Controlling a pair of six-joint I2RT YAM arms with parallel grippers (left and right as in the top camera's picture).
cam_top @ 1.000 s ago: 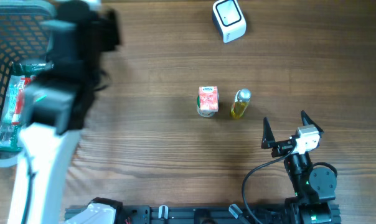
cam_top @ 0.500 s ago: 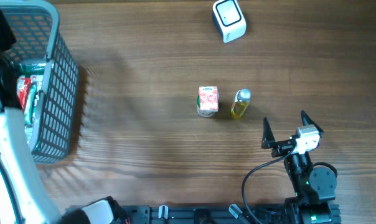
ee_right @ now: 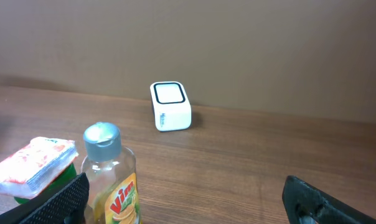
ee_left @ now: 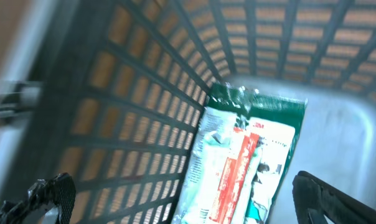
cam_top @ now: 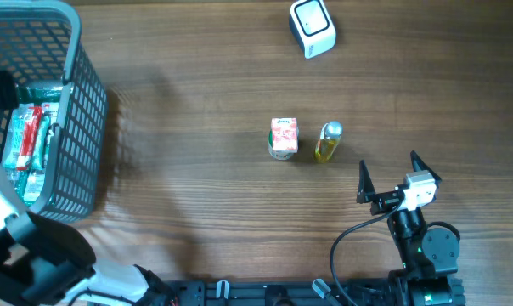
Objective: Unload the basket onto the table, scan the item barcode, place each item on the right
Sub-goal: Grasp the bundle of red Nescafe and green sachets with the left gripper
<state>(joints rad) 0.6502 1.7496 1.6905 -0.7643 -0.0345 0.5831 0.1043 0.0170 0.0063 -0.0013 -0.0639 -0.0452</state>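
Note:
My left gripper (ee_left: 191,208) hangs open inside the grey mesh basket (cam_top: 85,127), its fingers wide apart and empty. Below it a green, white and red packet (ee_left: 244,162) lies flat on the basket floor; from overhead, packets (cam_top: 27,140) show inside the basket. The white barcode scanner (cam_top: 312,27) stands at the far edge of the table. A small pink carton (cam_top: 284,138) and a yellow bottle with a grey cap (cam_top: 328,143) stand mid-table. My right gripper (cam_top: 390,163) rests open just right of the bottle (ee_right: 110,177), holding nothing.
The basket fills the far left of the wooden table. My left arm (cam_top: 36,255) rises from the bottom-left corner along the left edge. In the right wrist view the scanner (ee_right: 170,106) sits beyond the bottle, with the carton (ee_right: 32,163) at left.
The left arm has swung away from over the basket toward the left edge and bottom-left corner, uncovering the basket. Its jaws have spread wider. The right arm has not moved.

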